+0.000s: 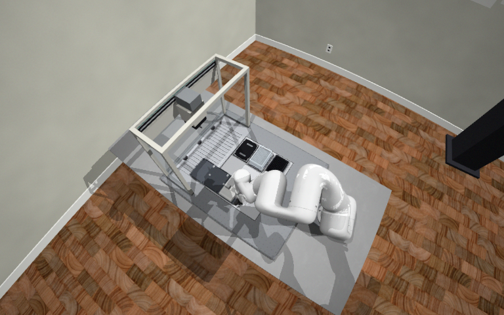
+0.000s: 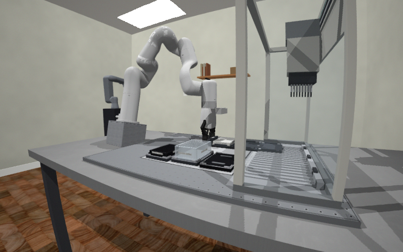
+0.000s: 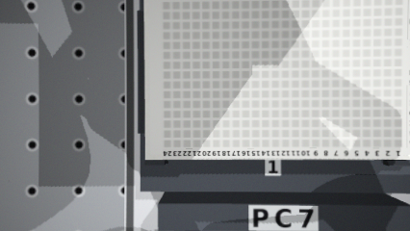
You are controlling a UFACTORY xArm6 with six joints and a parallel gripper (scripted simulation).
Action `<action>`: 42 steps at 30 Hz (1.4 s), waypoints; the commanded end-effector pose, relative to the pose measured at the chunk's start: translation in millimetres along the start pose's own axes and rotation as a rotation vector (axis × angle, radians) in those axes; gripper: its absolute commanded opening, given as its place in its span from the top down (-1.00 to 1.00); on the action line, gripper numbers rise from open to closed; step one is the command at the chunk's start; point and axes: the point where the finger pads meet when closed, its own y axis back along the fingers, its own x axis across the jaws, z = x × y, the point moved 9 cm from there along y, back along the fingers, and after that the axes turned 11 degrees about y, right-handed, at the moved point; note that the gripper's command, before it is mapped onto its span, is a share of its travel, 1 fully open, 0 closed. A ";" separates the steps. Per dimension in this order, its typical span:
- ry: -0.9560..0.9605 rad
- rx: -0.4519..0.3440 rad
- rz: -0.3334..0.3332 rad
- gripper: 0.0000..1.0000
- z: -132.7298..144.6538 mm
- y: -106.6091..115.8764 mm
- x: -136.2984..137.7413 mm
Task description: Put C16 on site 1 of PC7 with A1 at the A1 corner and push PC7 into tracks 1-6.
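The white 384-well plate C16 (image 3: 276, 77) lies on site 1 (image 3: 272, 166) of the dark carrier PC7 (image 3: 283, 218), with its column numbers along the handle-side edge and 1 at the right. It also shows in the exterior view (image 2: 223, 142) and in the overhead view (image 1: 226, 192). The carrier (image 1: 212, 174) is partway into the rails, its rear still on the apron. My gripper (image 2: 208, 135) is down at the carrier's handle end, pushing it into the rails; its fingers do not show in the wrist view. C15 (image 2: 161, 151) and C51 (image 2: 193, 149) sit in their nests. Nest S3 (image 2: 220, 161) is empty.
The instrument's white frame post (image 2: 240, 92) stands between the nests and the rails. A pipetting head (image 2: 301, 59) hangs over the back of the rails. The arm's base block (image 2: 126, 133) stands at the far end of the table.
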 end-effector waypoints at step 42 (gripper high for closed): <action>0.000 0.004 0.000 -0.63 -42.0 1.5 7.7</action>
